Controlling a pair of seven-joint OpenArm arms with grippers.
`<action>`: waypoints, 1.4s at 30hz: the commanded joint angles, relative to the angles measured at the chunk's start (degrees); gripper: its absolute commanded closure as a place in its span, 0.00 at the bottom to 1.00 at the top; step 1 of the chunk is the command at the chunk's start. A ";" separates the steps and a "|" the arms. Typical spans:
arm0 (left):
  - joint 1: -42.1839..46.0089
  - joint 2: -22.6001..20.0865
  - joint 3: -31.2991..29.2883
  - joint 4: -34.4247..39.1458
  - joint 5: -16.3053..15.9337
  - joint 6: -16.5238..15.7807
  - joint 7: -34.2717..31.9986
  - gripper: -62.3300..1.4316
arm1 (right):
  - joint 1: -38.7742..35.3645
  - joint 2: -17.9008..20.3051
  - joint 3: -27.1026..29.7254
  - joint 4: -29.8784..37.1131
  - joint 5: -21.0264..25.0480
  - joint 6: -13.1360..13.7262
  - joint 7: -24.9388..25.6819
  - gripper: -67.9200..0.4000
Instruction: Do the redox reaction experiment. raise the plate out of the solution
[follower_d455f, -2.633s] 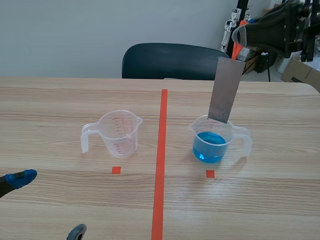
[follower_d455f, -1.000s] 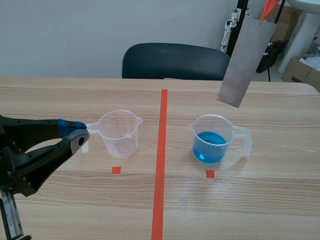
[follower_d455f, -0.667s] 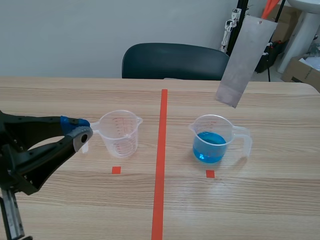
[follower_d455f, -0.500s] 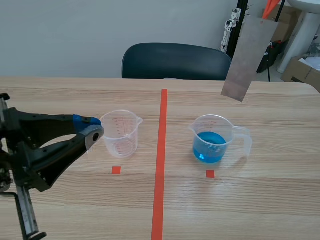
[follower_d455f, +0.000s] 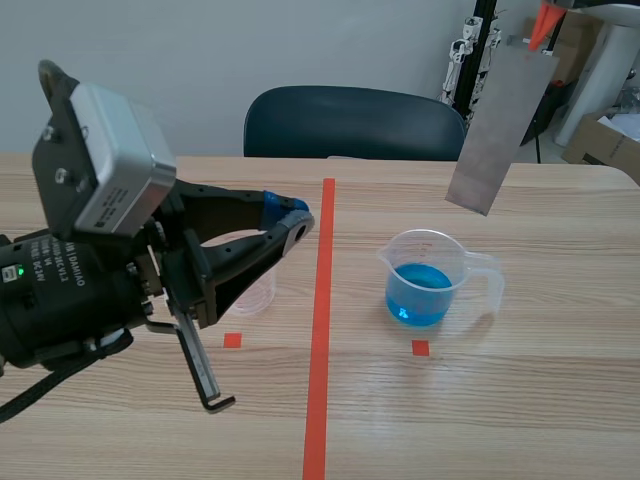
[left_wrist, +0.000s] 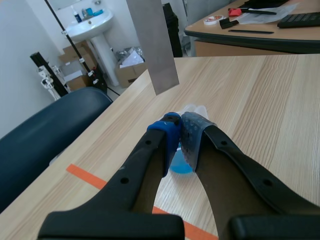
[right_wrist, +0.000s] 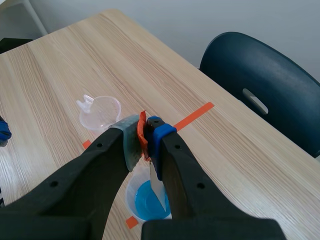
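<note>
- The right gripper (right_wrist: 145, 132) has its pads pinched on the top end of the metal plate (follower_d455f: 498, 125), where an orange tab (follower_d455f: 545, 22) shows.
- The plate hangs lengthwise down from the fingers, slightly tilted. Its lower edge is in the air above the beaker of blue solution (follower_d455f: 430, 282), touching neither rim nor liquid.
- The left gripper (follower_d455f: 292, 222), closed on nothing, is well apart from the plate, so I judge the move is the right arm's.
</note>
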 joint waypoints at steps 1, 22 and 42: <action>-0.50 1.18 1.25 -0.44 -0.20 0.37 -0.61 0.91 | 1.44 0.79 1.25 0.59 0.40 0.00 0.55 0.98; -18.34 14.73 16.74 -17.92 0.68 3.98 4.00 0.91 | 1.46 0.79 1.25 0.59 0.40 -1.07 -1.14 0.98; -25.75 29.73 17.86 -31.39 5.01 7.78 5.01 0.91 | 1.77 -1.18 1.22 0.59 0.40 -1.53 -2.69 0.98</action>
